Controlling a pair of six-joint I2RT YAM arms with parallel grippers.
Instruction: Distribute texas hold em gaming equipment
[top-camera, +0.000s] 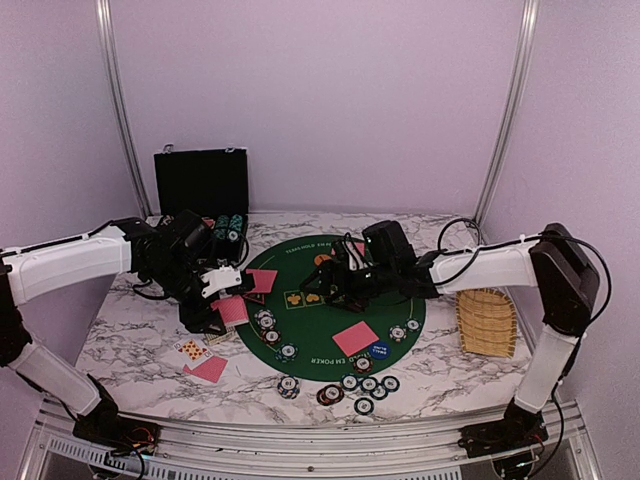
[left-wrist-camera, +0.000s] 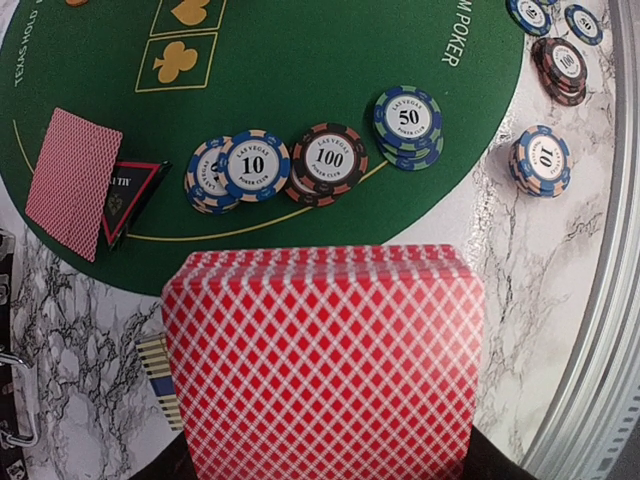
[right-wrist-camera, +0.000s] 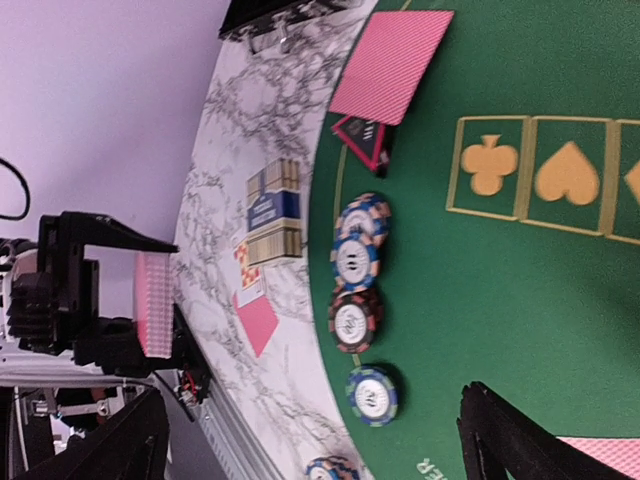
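Note:
My left gripper (top-camera: 228, 308) is shut on a deck of red-backed cards (left-wrist-camera: 325, 360), held above the table's left side just off the green mat (top-camera: 330, 315). My right gripper (top-camera: 332, 282) is open and empty above the mat's middle; its dark fingers (right-wrist-camera: 515, 440) frame the bottom of the right wrist view. A row of chip stacks, marked 10 (left-wrist-camera: 253, 166), 100 (left-wrist-camera: 329, 157) and 50 (left-wrist-camera: 408, 117), lies on the mat's left edge. Face-down cards (top-camera: 262, 281) (top-camera: 355, 338) lie on the mat. A triangular red-black marker (left-wrist-camera: 128, 193) sits beside one card. A blue button (top-camera: 379, 351) lies front right.
A black chip case (top-camera: 201, 185) stands open at the back left. A wicker basket (top-camera: 487, 322) sits at the right. More chip stacks (top-camera: 355, 388) lie near the front edge. A card box (right-wrist-camera: 273, 212) and loose cards (top-camera: 205, 362) lie on the left.

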